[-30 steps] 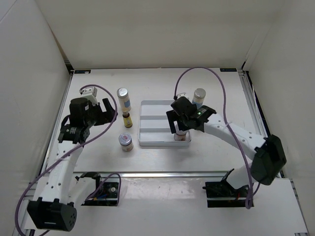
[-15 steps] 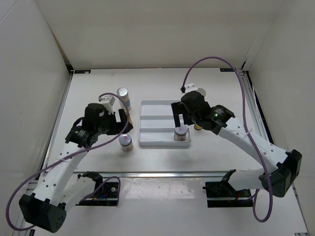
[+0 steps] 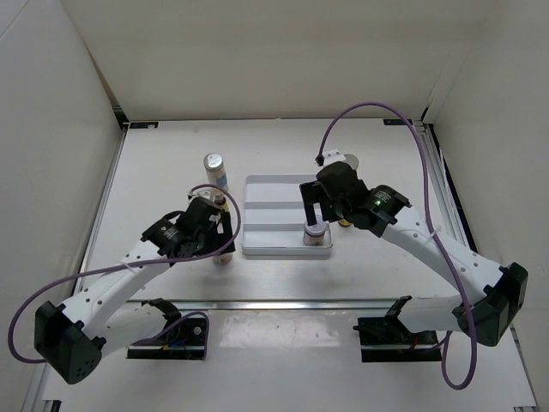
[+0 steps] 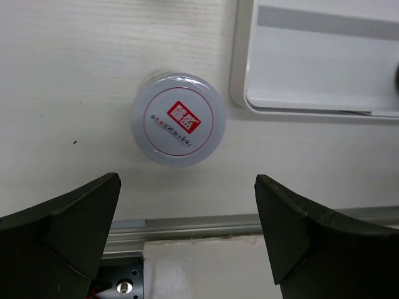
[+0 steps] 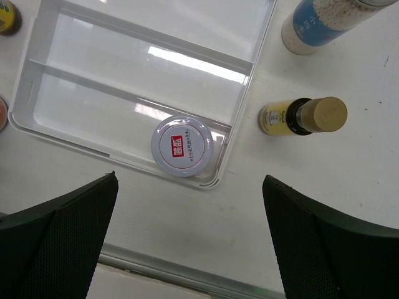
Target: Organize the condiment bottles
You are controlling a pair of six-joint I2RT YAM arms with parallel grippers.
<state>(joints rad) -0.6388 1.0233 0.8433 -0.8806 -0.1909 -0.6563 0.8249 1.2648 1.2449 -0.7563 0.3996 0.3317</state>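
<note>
One jar (image 4: 178,119) outside the tray (image 4: 240,56)

On the worktop (image 4: 75,75) beside it, the jar is framed by the open left gripper (image 4: 186,180), best lowered centred and closed low on its sides. The right gripper (image 5: 190,179) is open above the stored jar (image 5: 182,147).

One jar (image 3: 316,232) sits in the tray's (image 3: 274,193) near right corner. A second jar (image 4: 178,118) stands just left of the tray. A slim bottle (image 5: 303,116) stands right of it, a tall bottle (image 5: 321,22) farther back.
</note>
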